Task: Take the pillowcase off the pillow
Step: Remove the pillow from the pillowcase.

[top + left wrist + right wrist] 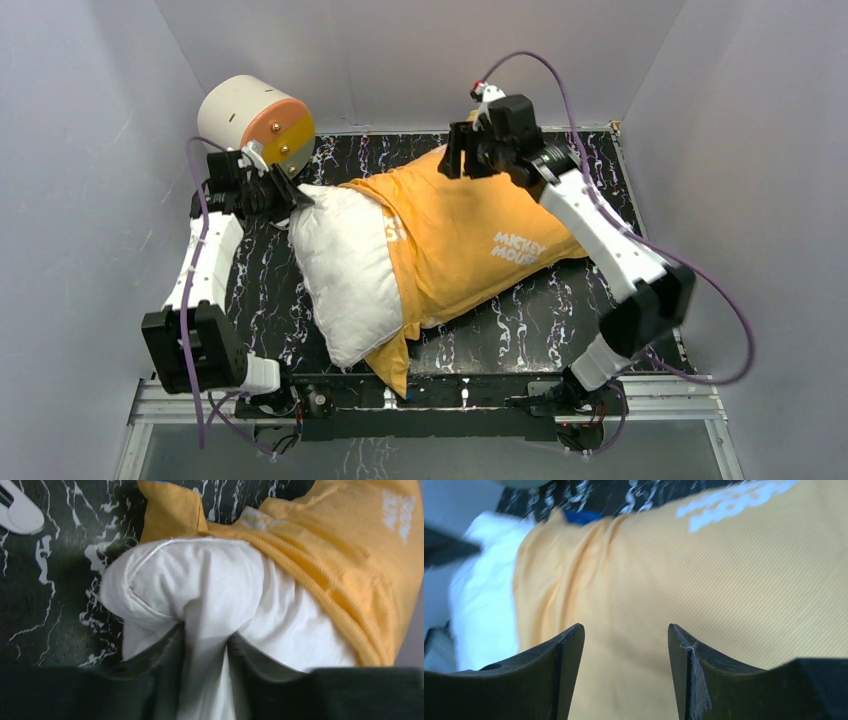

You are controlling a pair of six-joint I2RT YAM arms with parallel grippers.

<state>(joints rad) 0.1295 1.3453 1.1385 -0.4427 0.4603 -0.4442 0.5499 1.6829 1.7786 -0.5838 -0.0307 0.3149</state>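
Black table point(560, 310); orange pillowcase point(470, 240) half-covers white pillow point(345, 265).

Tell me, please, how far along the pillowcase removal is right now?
Done: about a third of the pillow, at the left arm's end, lies bare, with the pillowcase bunched back from it. In hand: the left gripper is letting go of the pillow's bare corner, while the right gripper hangs open over the pillowcase's far end. Left: the pillowcase covers the rest and has to slide off entirely.

I record a black, white-veined table point(540, 320) beneath the left end effector point(288, 196) and right end effector point(458, 168). Plain pale walls point(400, 50) stand beyond and outboard of both. An aluminium rail point(680, 395) lies nearer. Lighting is even.
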